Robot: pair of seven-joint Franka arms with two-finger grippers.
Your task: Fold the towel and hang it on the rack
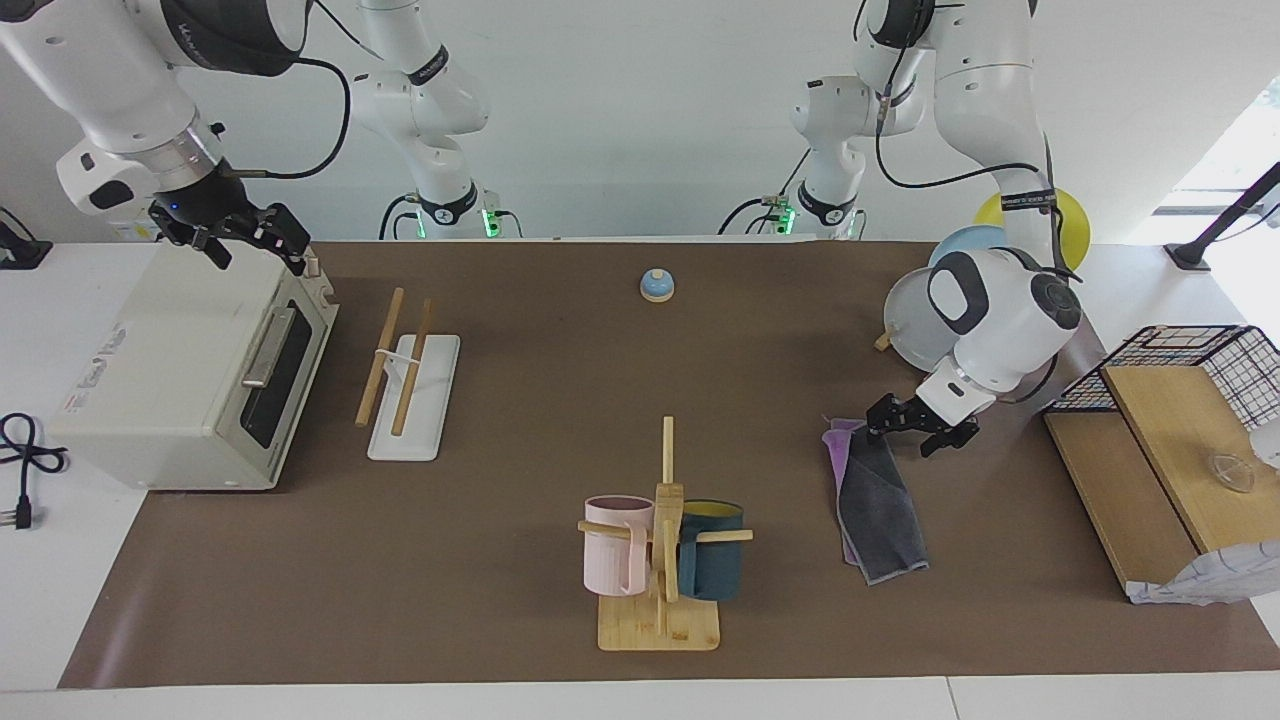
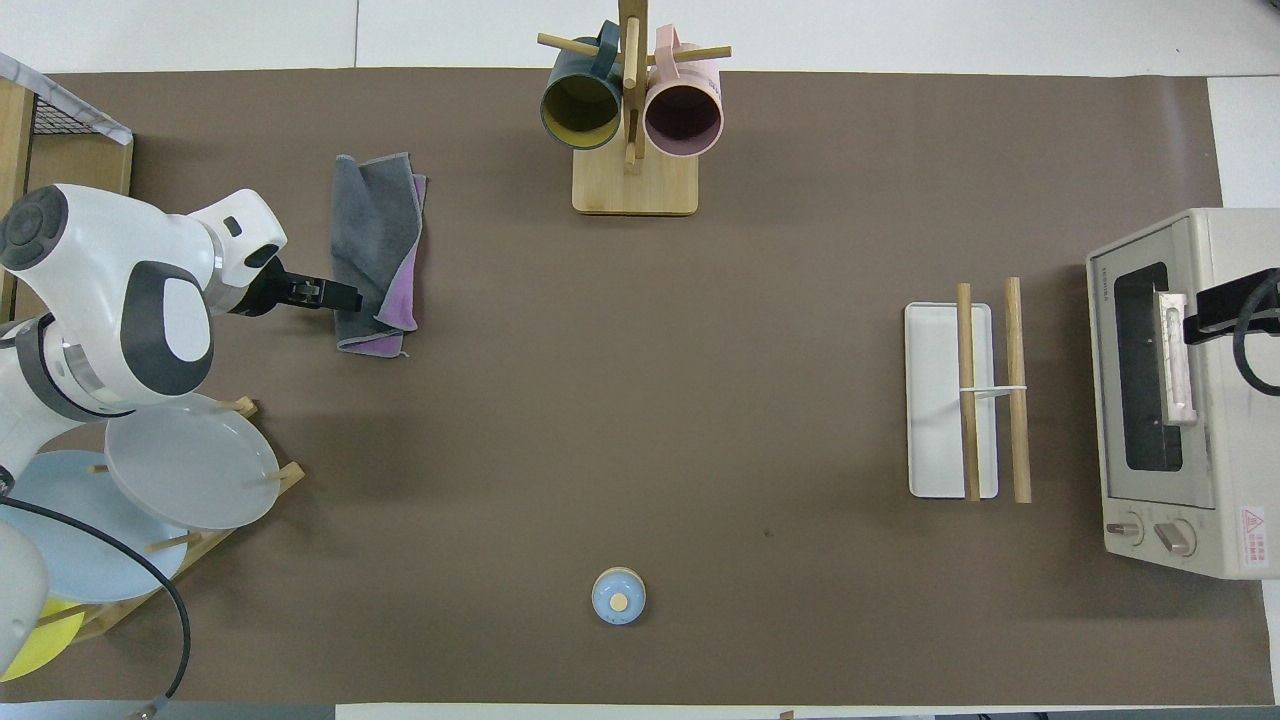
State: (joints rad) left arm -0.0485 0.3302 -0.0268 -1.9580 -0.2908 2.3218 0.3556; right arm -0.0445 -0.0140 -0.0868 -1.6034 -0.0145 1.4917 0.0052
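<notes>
The towel [image 1: 880, 500] [image 2: 375, 240] lies flat on the brown mat toward the left arm's end, folded into a long strip, grey face up with a purple edge showing. My left gripper [image 1: 907, 431] [image 2: 345, 298] is low beside the towel's end nearer the robots, open, nothing between its fingers. The rack [image 1: 382, 355] [image 2: 1015, 390], two wooden rods on a white base, stands toward the right arm's end with nothing on it. My right gripper [image 1: 250, 245] waits open over the toaster oven's top.
A wooden mug tree [image 1: 665, 530] holds a pink and a teal mug mid-table. A toaster oven [image 1: 190, 360] sits beside the rack. A small blue bell [image 1: 657, 286], a plate stand [image 2: 190, 470] and a wire basket on wooden boards [image 1: 1180, 420] are also here.
</notes>
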